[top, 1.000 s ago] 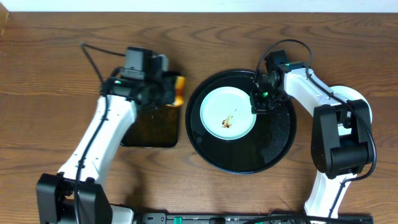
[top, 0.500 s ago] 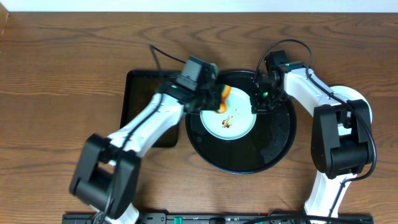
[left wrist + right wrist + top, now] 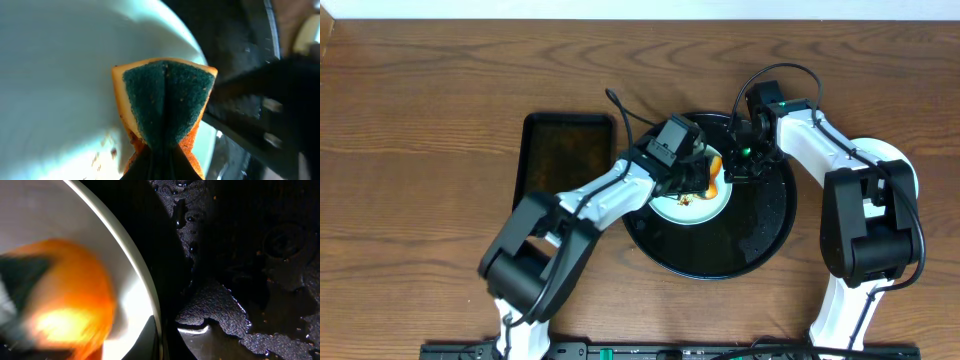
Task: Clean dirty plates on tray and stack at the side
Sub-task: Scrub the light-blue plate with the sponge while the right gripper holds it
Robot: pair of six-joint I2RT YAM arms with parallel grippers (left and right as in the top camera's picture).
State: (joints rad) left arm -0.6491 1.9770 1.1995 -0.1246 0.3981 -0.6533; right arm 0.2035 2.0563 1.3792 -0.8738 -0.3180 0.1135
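One pale mint-blue plate with a brown sauce smear lies on the round black tray. My left gripper is shut on an orange sponge with a green scouring face, which rests on the plate's right part. My right gripper is shut on the plate's right rim, one finger inside the rim and one outside. The sponge shows as an orange blur in the right wrist view. The other plates are at the right, partly under my right arm.
A smaller black rectangular tray lies left of the round tray. The round tray's floor is wet with droplets. Brown wooden table lies all around.
My left arm carried the sponge from the rectangular tray rightward onto the plate. The right gripper has stayed on the plate's rim.
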